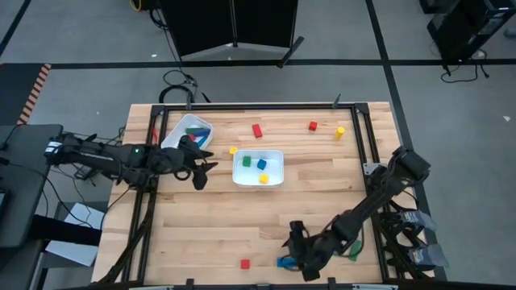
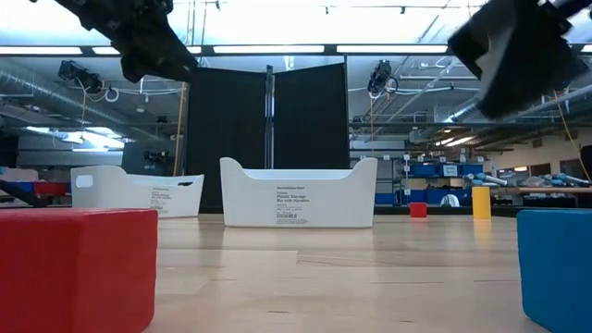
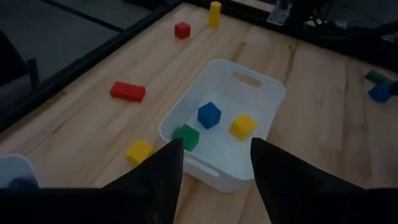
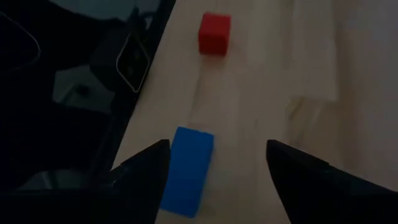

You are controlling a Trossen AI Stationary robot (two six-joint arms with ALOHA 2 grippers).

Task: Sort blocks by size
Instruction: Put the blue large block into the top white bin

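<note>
Two open grippers: right gripper (image 4: 214,168) hovers over the blue bar (image 4: 186,169), to straddle and close next (left gripper (image 3: 214,165) waits empty beside the middle tray (image 3: 264,93)).

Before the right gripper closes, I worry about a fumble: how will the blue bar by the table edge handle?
The blue bar looks solid with flat faces, so it is probably stiff and unlikely to roll. It lies flat, so tipping seems unlikely. Its smooth sides could slip a little between the right gripper fingers, which stand open above it.
</note>
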